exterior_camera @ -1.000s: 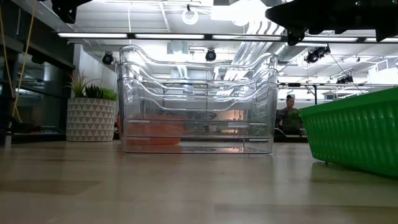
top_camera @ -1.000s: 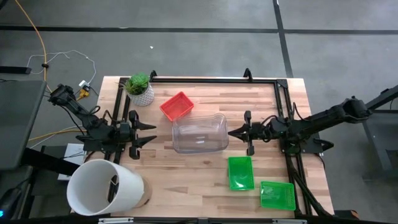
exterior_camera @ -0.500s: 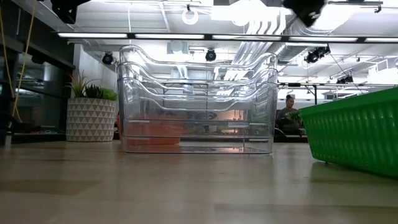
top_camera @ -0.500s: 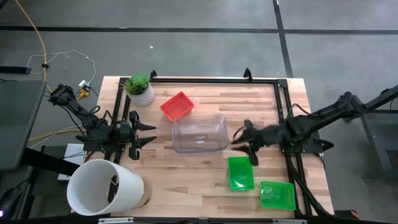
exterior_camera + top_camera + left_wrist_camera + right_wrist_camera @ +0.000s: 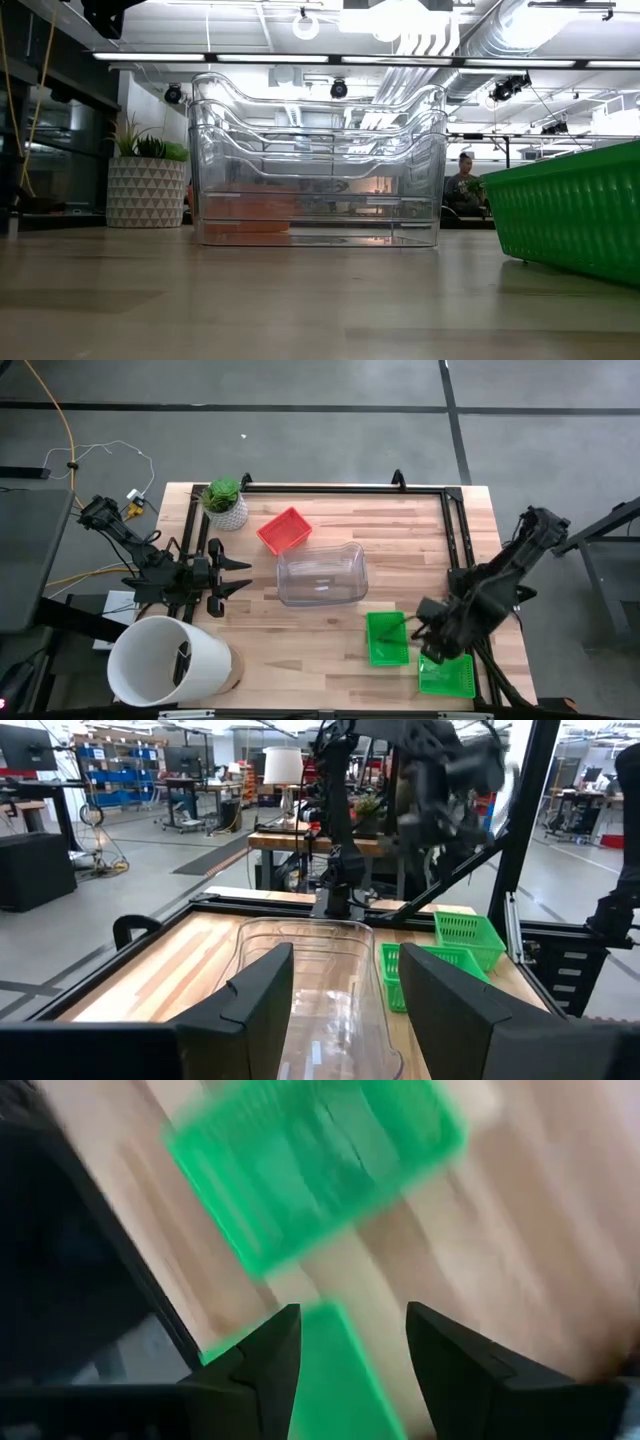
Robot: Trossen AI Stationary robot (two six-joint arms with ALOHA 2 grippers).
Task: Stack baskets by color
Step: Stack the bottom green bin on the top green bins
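Since 1 second ago, swung away from the middle of the table [image 5: 330, 625] toward its near right corner: the right pincer [image 5: 428, 622], earlier level with the clear baskets [image 5: 321, 573] and pointing at them, now hovering between 2 green baskets, the first green basket [image 5: 387, 639] just to its left and the second green basket [image 5: 446, 673] just beneath and behind it; fingers parted with nothing between them, touching neither basket as far as the high view tells; everything else unmoved.

Unchanged: the left pincer [image 5: 238, 573], waiting at the left edge, fingers partly open and empty, the clear baskets just ahead of its tips; the red basket [image 5: 284, 530] ahead and to its left, the plant [image 5: 224, 502] farther to its left, the white bucket [image 5: 168, 660] close to its right.

Seen only from the right wrist: both fingers [image 5: 262, 1365] apart, blurred green mesh directly below and ahead of them.

Seen only from the low view: the clear baskets [image 5: 316, 165] nested as a stack, red showing through the walls; part of the left pincer visible dark at the top left, though 2 dark shapes hung at the top a second ago.

Seen only from the left wrist: the right arm [image 5: 440, 775] blurred beyond the green baskets.
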